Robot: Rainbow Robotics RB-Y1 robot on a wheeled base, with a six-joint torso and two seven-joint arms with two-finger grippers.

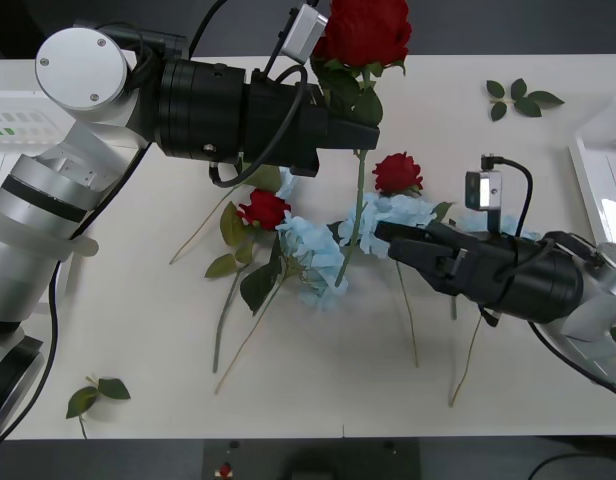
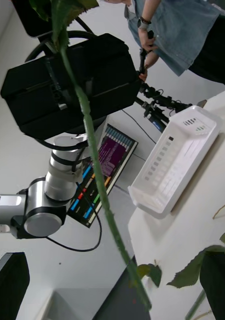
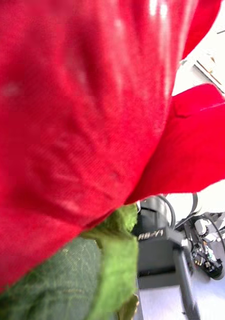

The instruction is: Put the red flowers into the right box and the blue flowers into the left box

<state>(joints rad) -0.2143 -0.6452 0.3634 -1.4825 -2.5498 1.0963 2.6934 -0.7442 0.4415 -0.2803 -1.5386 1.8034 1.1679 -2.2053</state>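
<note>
My left gripper is shut on the stem of a red flower and holds it upright above the table. Its head sits right against the left wrist camera, and its stem hangs down to the heap. My right gripper is open and nearing the lower stem, which is not yet between its black fingers. Two more red flowers and blue flowers lie mid-table. The right box is at the right edge. The left box stands beyond the left arm.
Loose leaf sprigs lie at the far right and the near left. Long stems trail from the heap toward the table's front edge. The left arm's black forearm reaches across the back of the table.
</note>
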